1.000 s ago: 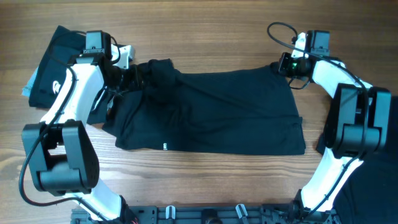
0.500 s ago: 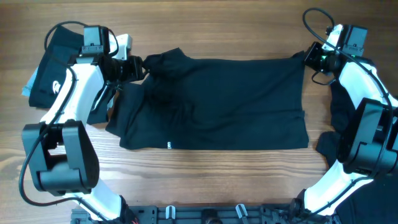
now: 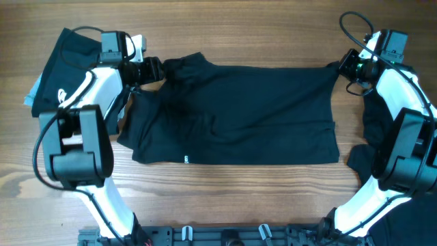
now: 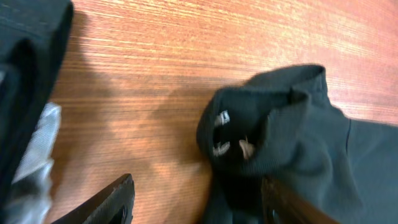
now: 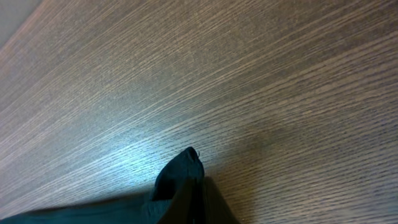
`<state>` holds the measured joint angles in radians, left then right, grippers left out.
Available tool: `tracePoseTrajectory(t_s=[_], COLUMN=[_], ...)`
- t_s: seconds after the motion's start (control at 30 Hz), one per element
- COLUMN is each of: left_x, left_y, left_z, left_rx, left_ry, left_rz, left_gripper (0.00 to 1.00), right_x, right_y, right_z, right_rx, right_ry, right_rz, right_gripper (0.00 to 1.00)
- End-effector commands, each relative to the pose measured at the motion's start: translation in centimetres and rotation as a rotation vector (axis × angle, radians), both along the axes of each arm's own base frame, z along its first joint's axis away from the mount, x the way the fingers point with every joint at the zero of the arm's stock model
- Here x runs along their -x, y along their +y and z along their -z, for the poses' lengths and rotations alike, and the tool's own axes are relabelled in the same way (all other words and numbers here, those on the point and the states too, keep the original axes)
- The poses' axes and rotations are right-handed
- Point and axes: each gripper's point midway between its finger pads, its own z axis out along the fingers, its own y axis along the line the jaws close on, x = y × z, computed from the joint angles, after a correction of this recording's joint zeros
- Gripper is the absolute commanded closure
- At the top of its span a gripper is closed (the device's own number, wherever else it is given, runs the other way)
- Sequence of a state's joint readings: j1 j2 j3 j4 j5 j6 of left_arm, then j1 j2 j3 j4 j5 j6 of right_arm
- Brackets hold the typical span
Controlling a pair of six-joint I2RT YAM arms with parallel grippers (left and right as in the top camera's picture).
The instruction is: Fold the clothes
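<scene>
A black shirt (image 3: 239, 113) lies spread flat across the middle of the table, a small white mark near its front hem. Its far-left corner is bunched up (image 4: 267, 124), with white tags showing. My left gripper (image 3: 151, 69) is at that corner, open; in the left wrist view (image 4: 199, 208) the bunched cloth lies loose beside the right finger (image 4: 286, 205). My right gripper (image 3: 343, 66) is at the far-right corner, shut on a peak of the black cloth (image 5: 183, 168). In the right wrist view the gripper (image 5: 199, 202) stands just above the wood.
A folded black garment (image 3: 58, 75) with a white logo sits at the far left on something pale (image 3: 31, 99). More black cloth (image 3: 372, 137) lies under the right arm, and at the bottom right corner (image 3: 410, 219). A metal rail (image 3: 225, 236) runs along the front edge.
The right gripper has pulled its corner rightwards, drawing the shirt out flat. The left gripper has opened and let go of the bunched left corner.
</scene>
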<state>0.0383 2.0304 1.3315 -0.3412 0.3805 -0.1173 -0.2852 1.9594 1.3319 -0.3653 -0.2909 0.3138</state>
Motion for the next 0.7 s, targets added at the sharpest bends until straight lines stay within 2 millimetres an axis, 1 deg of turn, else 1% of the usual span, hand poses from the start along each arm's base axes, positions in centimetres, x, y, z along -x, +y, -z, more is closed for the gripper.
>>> tracePoseTrajectory(t_s=[0.0,0.07,0.13,0.23,0.27,0.33,0.4,0.57,0.6,0.63,0.67], left_x=[-1.1,-1.9,-2.2,-2.8,-2.9,-3.4,-4.2,-6.6,-6.8,-6.6,-5.7], left_y=[-1.7,-2.6,-3.4,-4.4,-4.7,-4.5,-3.7,-3.2,-3.2,-3.3,-3.2], left_z=[0.0,0.0,0.1,0.1,-0.1,-0.7,-2.1,-8.4,-9.3,-9.4,-8.6], left_rx=[0.125,0.135,0.143,0.157,0.163,0.170,0.191,0.230,0.230,0.230,0.228], left_ry=[0.000,-0.028,-0.044,-0.069,-0.080,-0.097,-0.120,-0.253,-0.258,-0.233,-0.170], left_rz=[-0.034,-0.026,-0.016,-0.002,0.005,-0.008,-0.040,-0.022,-0.022,-0.024,-0.033], left_gripper=[0.35,0.41,0.50,0.90,0.96,0.96,0.96,0.96,0.96,0.96,0.64], right_x=[0.2,0.2,0.2,0.3,0.4,0.4,0.4,0.8,0.9,1.0,1.1], right_y=[-0.1,-0.1,-0.1,-0.1,-0.1,-0.1,-0.1,0.1,0.1,0.1,0.1], right_z=[-0.5,-0.4,-0.4,-0.3,-0.3,-0.3,-0.3,0.0,0.0,0.1,0.1], right_rx=[-0.001,-0.001,-0.001,-0.003,-0.003,0.001,0.014,0.051,0.057,0.063,0.063], right_ry=[-0.005,-0.004,-0.004,0.003,0.006,0.005,0.003,0.012,0.016,0.017,0.021], right_rz=[0.004,0.004,0.004,0.003,0.004,-0.002,-0.021,-0.083,-0.092,-0.103,-0.104], right_gripper=[0.96,0.96,0.96,0.96,0.96,0.96,0.96,0.96,0.96,0.96,0.96])
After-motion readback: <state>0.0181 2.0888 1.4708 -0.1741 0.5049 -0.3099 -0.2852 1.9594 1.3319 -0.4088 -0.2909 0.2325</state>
